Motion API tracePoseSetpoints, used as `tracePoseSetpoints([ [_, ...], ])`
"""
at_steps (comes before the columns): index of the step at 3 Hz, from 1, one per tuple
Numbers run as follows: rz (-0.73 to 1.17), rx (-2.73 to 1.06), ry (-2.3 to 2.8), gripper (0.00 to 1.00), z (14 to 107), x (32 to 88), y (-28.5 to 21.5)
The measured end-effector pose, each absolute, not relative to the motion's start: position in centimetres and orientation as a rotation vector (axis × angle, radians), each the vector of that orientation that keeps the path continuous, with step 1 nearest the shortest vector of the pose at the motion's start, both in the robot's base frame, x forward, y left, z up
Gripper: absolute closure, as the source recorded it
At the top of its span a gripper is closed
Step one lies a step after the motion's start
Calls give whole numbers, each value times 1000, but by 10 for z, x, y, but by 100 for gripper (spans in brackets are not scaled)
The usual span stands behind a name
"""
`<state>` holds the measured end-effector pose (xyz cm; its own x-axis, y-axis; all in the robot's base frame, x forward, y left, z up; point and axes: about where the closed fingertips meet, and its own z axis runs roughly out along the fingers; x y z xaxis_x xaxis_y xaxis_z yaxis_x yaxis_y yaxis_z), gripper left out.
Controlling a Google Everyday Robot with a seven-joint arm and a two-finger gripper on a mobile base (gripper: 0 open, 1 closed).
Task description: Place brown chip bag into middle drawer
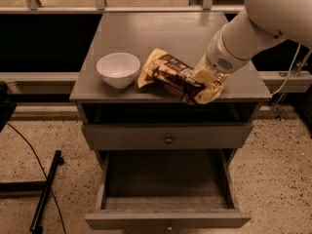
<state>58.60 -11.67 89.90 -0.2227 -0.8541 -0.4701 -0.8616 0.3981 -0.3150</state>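
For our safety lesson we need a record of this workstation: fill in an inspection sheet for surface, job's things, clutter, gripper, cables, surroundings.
Surface: grey cabinet top, flat.
Job's things: brown chip bag lying near the top's front edge; middle drawer pulled open below.
Clutter: white bowl left of the bag.
Gripper: gripper at the bag's right end.
Cables: dark cable on floor, left; pale cable, right.
Surroundings: speckled floor; knobbed upper drawer shut.

The single camera looks down from in front onto the grey cabinet (146, 33), close, end effector (207, 78) right of centre.
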Motion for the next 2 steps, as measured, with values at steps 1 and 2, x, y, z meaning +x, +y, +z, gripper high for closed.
tracePoseSetpoints([
  [1,16,-1461,2078,4,899,585,-116],
  [2,16,-1462,2077,0,900,585,-115],
])
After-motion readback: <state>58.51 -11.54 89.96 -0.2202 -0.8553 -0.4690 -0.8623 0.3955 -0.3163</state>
